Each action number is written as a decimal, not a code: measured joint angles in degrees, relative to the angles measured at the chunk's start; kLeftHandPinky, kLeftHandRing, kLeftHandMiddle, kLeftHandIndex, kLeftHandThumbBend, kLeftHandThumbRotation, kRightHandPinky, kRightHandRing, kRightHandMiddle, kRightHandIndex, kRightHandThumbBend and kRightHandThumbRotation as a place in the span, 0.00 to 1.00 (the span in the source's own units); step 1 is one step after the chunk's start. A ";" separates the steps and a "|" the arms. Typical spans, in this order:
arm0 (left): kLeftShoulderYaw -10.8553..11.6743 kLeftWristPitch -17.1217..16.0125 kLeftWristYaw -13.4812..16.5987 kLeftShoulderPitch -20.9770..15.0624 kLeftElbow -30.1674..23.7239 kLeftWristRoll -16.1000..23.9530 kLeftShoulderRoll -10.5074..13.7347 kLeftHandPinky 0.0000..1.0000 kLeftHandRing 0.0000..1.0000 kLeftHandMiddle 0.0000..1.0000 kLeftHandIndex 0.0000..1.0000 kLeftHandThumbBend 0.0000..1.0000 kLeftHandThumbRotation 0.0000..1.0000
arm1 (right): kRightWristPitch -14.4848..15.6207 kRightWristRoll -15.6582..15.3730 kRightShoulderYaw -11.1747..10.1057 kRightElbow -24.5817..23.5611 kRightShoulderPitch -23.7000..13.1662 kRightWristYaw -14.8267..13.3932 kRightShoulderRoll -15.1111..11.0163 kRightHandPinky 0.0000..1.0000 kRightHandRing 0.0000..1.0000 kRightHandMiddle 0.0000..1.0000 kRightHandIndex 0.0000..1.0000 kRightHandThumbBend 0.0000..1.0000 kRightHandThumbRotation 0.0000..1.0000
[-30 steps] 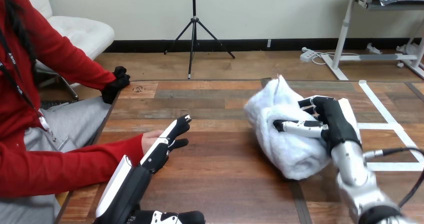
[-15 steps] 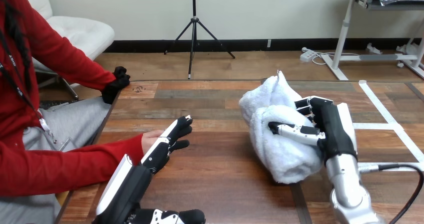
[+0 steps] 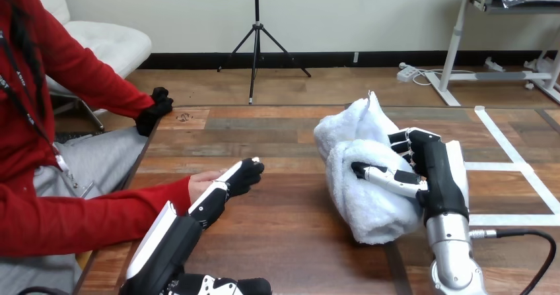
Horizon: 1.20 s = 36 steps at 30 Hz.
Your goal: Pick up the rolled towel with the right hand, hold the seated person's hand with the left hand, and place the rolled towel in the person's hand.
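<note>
While R hand [image 3: 437, 173] is clamped round the towel [image 3: 363, 206], I'd keep the squeeze firm and carry it leftward slow, so the roll doesn't unwind. Towel is right of table [image 3: 284, 242] centre, well apart from the person's hand [image 3: 200, 183]. L hand [image 3: 214, 199] lies against that hand; can't tell if it grips.

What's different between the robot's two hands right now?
The right robot hand has its thumb and fingers curled round the white rolled towel; the left robot hand carries no towel and lies alongside the person's hand. The right robot hand is right of table centre, the left robot hand near the table's left edge. Both are black with white shells.
</note>
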 measured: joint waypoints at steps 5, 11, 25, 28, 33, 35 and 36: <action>0.00 0.84 -0.52 0.33 -0.92 -0.49 0.25 0.90 0.91 0.91 0.91 1.00 0.54 | -1.41 -0.66 0.12 0.00 0.27 -1.48 0.26 0.27 0.32 0.42 0.45 0.75 0.00; 0.02 1.41 -0.88 0.70 -1.73 -0.72 0.27 0.90 0.90 0.91 0.91 1.00 0.54 | -2.81 -1.50 0.29 0.00 0.40 -3.83 0.63 0.27 0.32 0.42 0.45 0.75 0.00; 2.89 4.14 4.18 1.24 -3.95 8.00 0.02 0.92 0.94 0.95 0.94 1.00 0.56 | -7.32 -1.78 0.28 0.00 0.95 -7.86 2.31 0.29 0.34 0.44 0.45 0.75 0.00; 4.02 4.97 6.37 1.39 -4.68 11.30 -0.01 0.93 0.96 0.96 0.96 1.00 0.57 | -8.50 -2.13 0.29 0.00 1.20 -8.76 2.58 0.30 0.35 0.45 0.45 0.75 0.00; 5.48 7.11 9.72 2.14 -6.34 16.05 0.02 0.94 0.97 0.97 0.98 1.00 0.58 | -10.02 -3.35 0.41 0.00 1.46 -11.13 3.00 0.30 0.35 0.45 0.45 0.75 0.00; 5.85 7.85 10.85 2.50 -6.83 17.42 0.02 0.95 0.97 0.97 0.98 1.00 0.59 | -10.56 -3.78 0.44 0.00 1.52 -12.03 3.14 0.30 0.35 0.45 0.45 0.75 0.00; 6.00 8.23 11.39 2.73 -7.07 18.01 0.02 0.95 0.97 0.97 0.98 1.00 0.59 | -10.84 -3.88 0.44 0.00 1.54 -12.36 3.22 0.30 0.35 0.45 0.45 0.75 0.00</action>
